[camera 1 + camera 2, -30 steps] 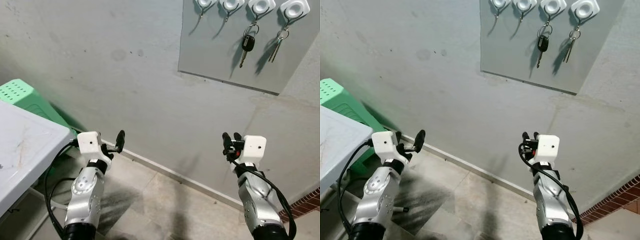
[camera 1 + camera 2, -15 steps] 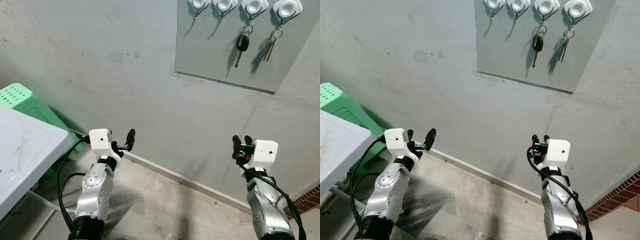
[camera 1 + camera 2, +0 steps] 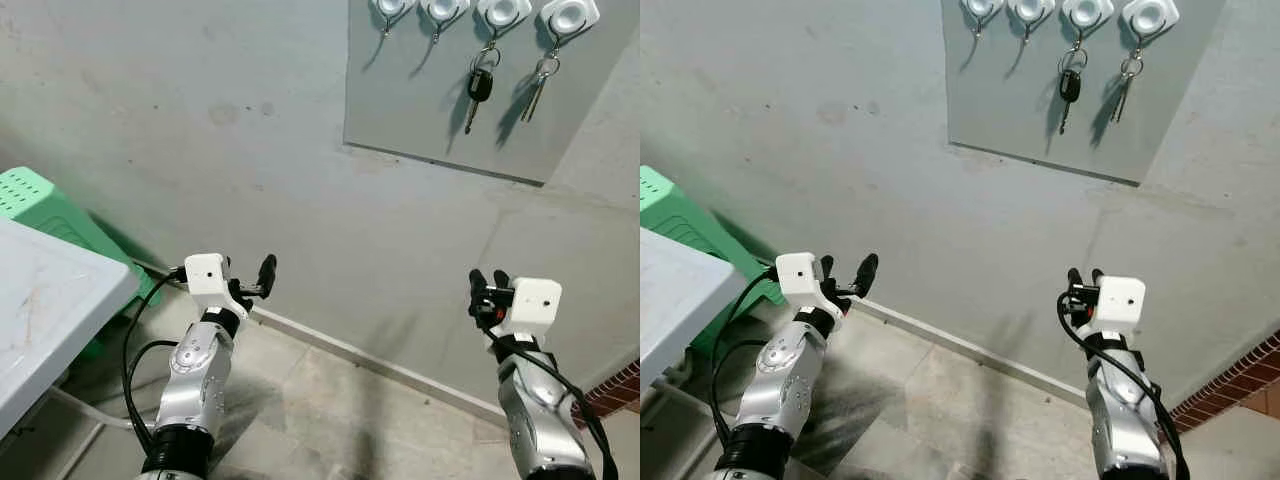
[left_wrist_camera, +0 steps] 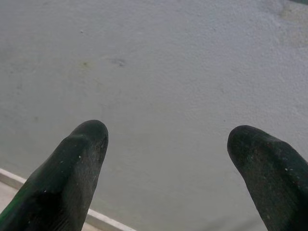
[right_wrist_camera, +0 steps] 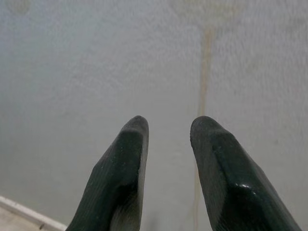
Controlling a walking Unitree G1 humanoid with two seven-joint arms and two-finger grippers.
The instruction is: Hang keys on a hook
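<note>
High on a grey wall panel (image 3: 420, 110), four white hooks (image 3: 505, 12) in a row: a black-headed car key (image 3: 478, 90) on the third and what looks like a small bunch of silver keys (image 3: 535, 85) on the fourth, the first two bare. Well below, left gripper (image 3: 250, 284) spread wide and holding nothing, facing the grey wall (image 3: 200, 120) above the skirting. Right gripper (image 3: 489, 285) narrowly parted, also holding nothing, raised toward the same wall; green plastic stool (image 3: 40, 205) and white table (image 3: 40, 310) off to the left.
</note>
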